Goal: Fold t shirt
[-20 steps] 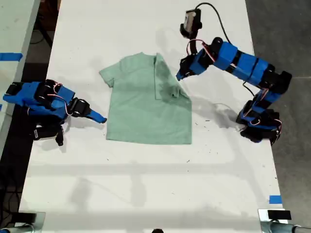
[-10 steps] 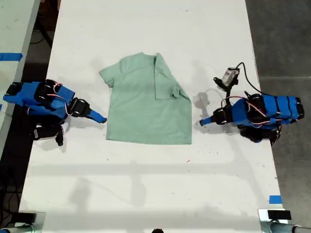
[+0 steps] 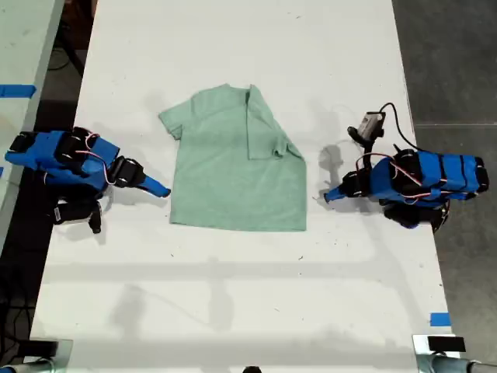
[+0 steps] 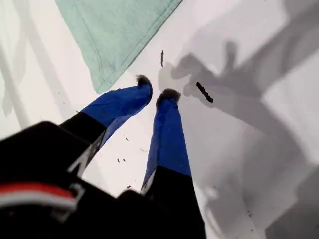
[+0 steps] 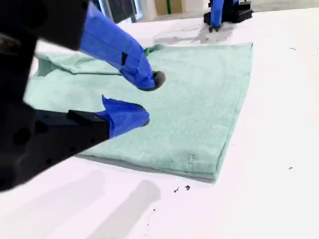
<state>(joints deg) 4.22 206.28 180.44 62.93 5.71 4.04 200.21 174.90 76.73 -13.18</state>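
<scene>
The pale mint-green t shirt [image 3: 233,179] lies flat in the middle of the white table, with the sleeve on the exterior view's right folded inward over the body. My first gripper [image 3: 326,196] rests low on the table just off the shirt's edge on the exterior view's right. Its blue tips [image 4: 157,88] are nearly touching with nothing between them, close to a hem corner of the shirt [image 4: 109,30]. My second gripper [image 3: 165,191] sits at the shirt's edge on the exterior view's left. Its jaws [image 5: 148,98] stand slightly apart and hold nothing, with the shirt [image 5: 199,99] behind them.
Both arms lie folded low at the table's sides in the exterior view. A blue tape mark [image 3: 439,318] sits near the table's lower right edge, another [image 3: 15,89] on the neighbouring surface at the left. Dark floor borders the table on the exterior view's right.
My first arm has pulled back from over the folded sleeve and dropped low onto the table at the exterior view's right. The shirt and my second arm have not moved.
</scene>
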